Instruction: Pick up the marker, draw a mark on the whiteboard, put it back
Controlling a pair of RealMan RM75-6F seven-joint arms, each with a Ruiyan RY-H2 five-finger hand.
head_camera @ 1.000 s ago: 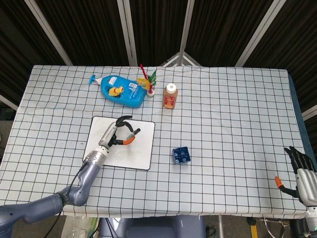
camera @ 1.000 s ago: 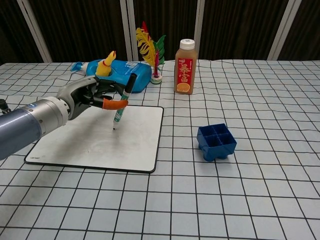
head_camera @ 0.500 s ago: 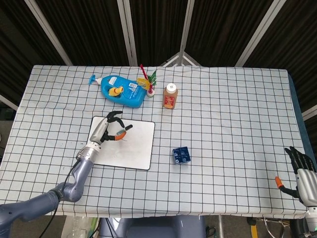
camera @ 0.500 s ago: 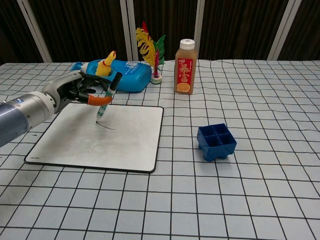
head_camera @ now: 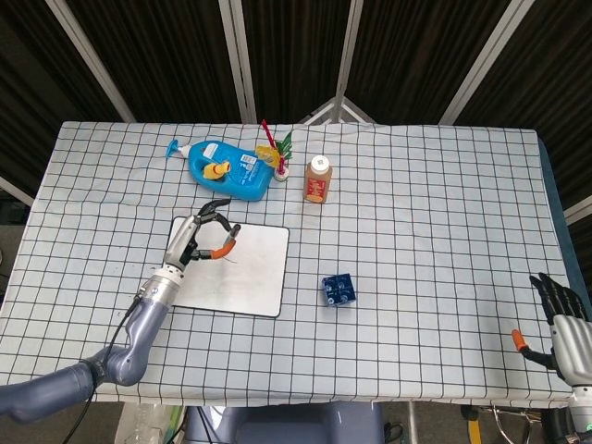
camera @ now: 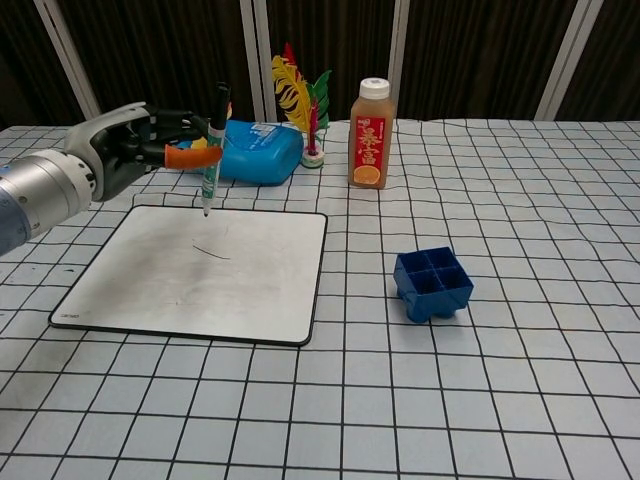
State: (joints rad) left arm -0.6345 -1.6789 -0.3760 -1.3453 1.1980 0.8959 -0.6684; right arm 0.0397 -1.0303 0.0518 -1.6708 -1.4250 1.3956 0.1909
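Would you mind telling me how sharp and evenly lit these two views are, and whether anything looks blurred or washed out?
Head view: even light, sharp throughout, though the marker is too small to make out. Chest view: the left hand is slightly soft, close to the lens; the whiteboard shows no strong glare, and its thin drawn mark is readable.

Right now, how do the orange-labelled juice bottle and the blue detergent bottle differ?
The juice bottle stands upright; the blue detergent bottle lies on its side. The juice bottle is amber with a pale cap and slimmer; the detergent bottle is blue and broader. Both sit at the table's far side, behind the whiteboard.
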